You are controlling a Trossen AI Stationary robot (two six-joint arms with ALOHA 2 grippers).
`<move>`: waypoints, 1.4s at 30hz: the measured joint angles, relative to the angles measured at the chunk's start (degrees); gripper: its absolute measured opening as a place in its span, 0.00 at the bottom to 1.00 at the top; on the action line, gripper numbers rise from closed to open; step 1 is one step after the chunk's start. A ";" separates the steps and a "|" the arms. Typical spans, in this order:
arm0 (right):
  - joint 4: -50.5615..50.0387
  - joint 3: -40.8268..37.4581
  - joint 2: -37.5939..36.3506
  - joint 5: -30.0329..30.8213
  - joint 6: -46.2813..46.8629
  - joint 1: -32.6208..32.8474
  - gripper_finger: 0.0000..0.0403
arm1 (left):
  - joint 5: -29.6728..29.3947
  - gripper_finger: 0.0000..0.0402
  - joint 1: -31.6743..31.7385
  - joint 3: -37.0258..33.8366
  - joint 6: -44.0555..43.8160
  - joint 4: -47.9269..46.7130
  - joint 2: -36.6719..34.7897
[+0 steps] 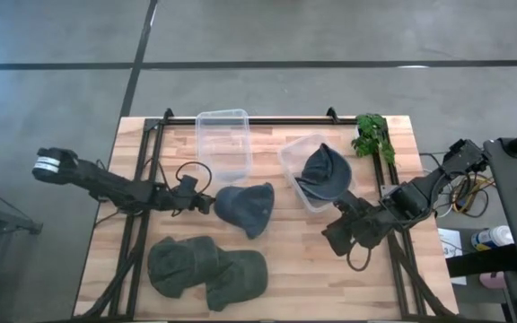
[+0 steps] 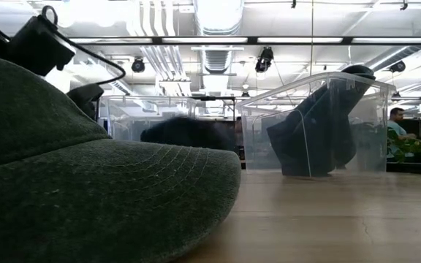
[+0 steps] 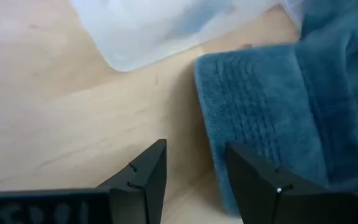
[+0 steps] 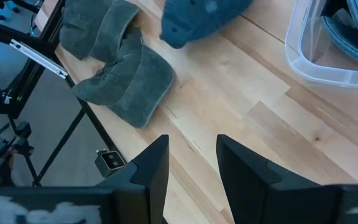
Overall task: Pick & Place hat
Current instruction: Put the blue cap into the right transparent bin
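At table centre, the left gripper (image 3: 194, 180) stands parted and empty, one finger at the brim edge of the blue hat (image 1: 246, 206); the right gripper (image 4: 191, 165), parted, waits nearby.

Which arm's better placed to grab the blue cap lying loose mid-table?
Left, probably. The left gripper sits right at the edge of the blue fabric cap, fingers open with the brim at one fingertip in its wrist view. The right gripper is open too, but farther off, below the tilted clear plastic bin.
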 joint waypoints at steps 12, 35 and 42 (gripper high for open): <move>0.04 0.00 0.00 -0.02 1.03 -0.02 0.30 | 4.49 0.39 0.24 1.50 2.98 22.30 15.24; 0.22 0.00 0.00 -0.22 1.68 -0.02 0.31 | 7.17 0.39 0.35 26.65 6.48 36.96 43.39; 0.36 0.00 0.00 -0.22 1.71 0.07 0.31 | 5.81 0.39 0.42 29.40 5.15 37.15 47.70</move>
